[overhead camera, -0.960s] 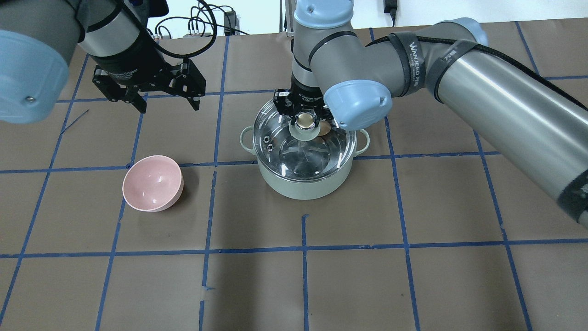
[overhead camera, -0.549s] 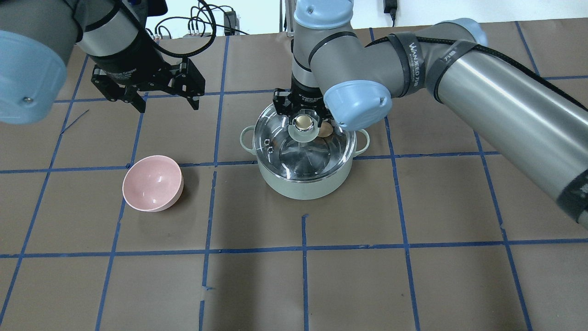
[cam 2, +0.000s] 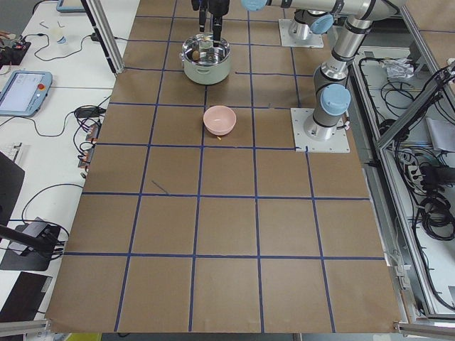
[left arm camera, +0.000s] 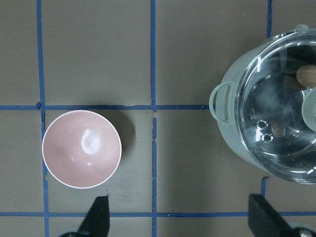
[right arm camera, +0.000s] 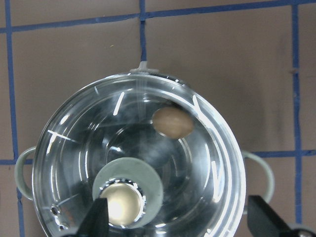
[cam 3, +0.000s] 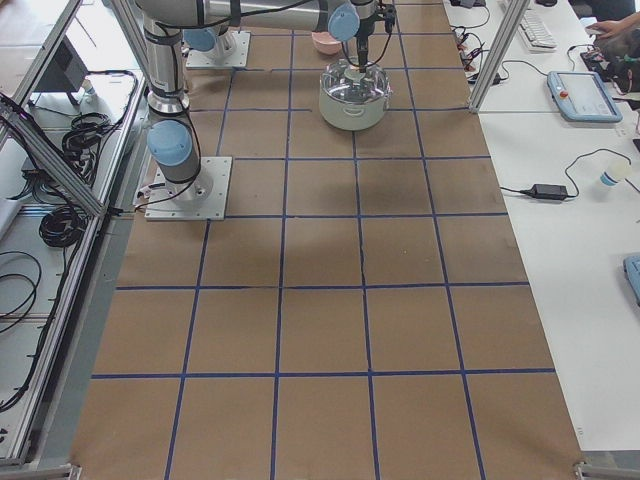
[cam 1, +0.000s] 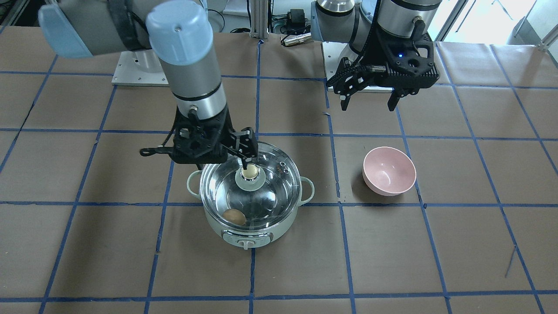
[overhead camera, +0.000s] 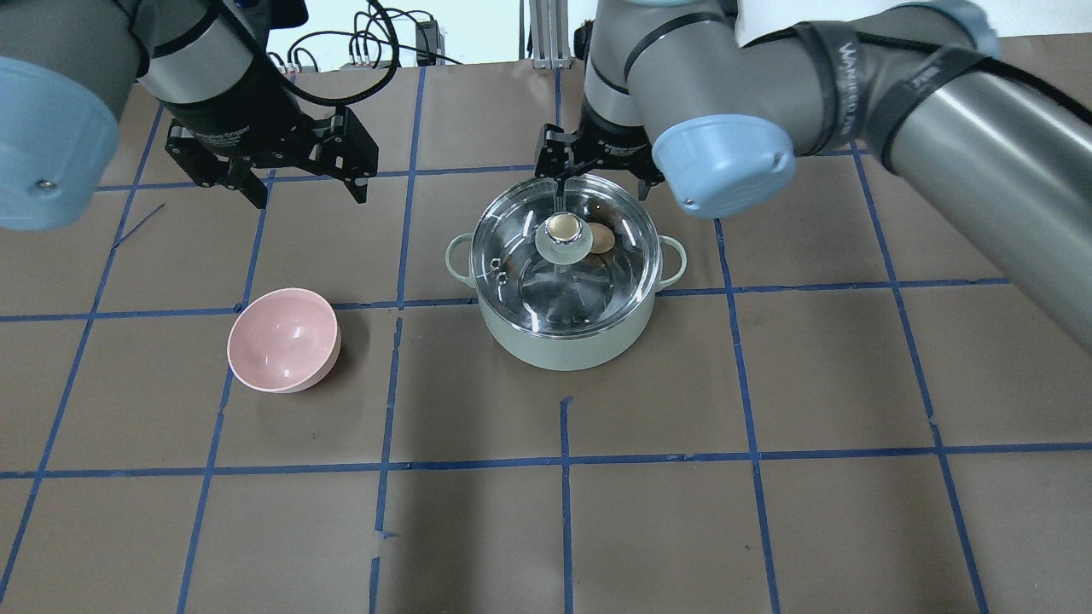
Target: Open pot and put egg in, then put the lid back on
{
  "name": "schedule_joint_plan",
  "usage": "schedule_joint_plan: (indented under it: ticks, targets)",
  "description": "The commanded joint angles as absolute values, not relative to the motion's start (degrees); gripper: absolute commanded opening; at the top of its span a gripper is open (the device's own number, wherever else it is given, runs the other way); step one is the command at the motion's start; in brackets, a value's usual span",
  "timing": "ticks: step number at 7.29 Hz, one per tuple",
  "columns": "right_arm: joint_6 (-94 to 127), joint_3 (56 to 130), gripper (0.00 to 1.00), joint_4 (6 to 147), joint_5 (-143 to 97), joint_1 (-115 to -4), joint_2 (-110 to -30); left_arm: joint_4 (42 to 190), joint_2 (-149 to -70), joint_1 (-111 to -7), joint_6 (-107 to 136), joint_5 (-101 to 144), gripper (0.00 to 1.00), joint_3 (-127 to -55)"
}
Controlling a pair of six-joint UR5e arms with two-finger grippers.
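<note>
On the pot (overhead camera: 563,348) sits the lid (overhead camera: 601,281) — right gripper (overhead camera: 599,182), left gripper (overhead camera: 311,196) both unclenched.

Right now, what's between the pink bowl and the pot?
Only bare table, crossed by two blue tape lines. The bowl and pot stand apart. The left wrist view shows it best.

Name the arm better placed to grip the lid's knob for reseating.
Right. The right gripper, jaws open, hangs just beyond the knob of the lid on the pot; the left gripper hangs well aside, nearer the pink bowl.
</note>
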State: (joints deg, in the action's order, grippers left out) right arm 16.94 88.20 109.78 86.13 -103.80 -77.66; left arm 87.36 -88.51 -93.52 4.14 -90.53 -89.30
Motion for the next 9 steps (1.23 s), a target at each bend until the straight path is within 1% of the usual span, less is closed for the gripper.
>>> schedule_joint_plan:
  ticks: [1,2,3,4,5,9]
  targets:
    - [8.15,88.51,1.0,100.25,86.83,-97.15,-86.88,87.36,-88.51,-93.52,4.13,-90.61,1.0,-89.3]
    - [5.65,88.51,1.0,95.58,89.71,-94.42,-91.19,87.36,-88.51,-93.52,4.13,-90.62,1.0,-89.3]
    - [0.23,88.59,1.0,94.15,90.0,-91.87,-93.41,87.71,-88.51,-93.6,4.13,-90.53,1.0,-89.3]
    - [-1.3,89.46,1.0,93.0,89.74,-90.54,-93.34,87.71,-88.42,-93.6,4.13,-90.61,1.0,-89.3]
    - [-1.67,92.0,1.0,93.95,89.48,-90.35,-93.6,87.71,-88.42,-93.52,4.13,-90.62,1.0,-89.21]
    - [-1.76,92.46,1.0,94.13,89.74,-90.44,-93.6,91.23,-89.03,-93.25,3.78,-90.26,1.0,-86.92]
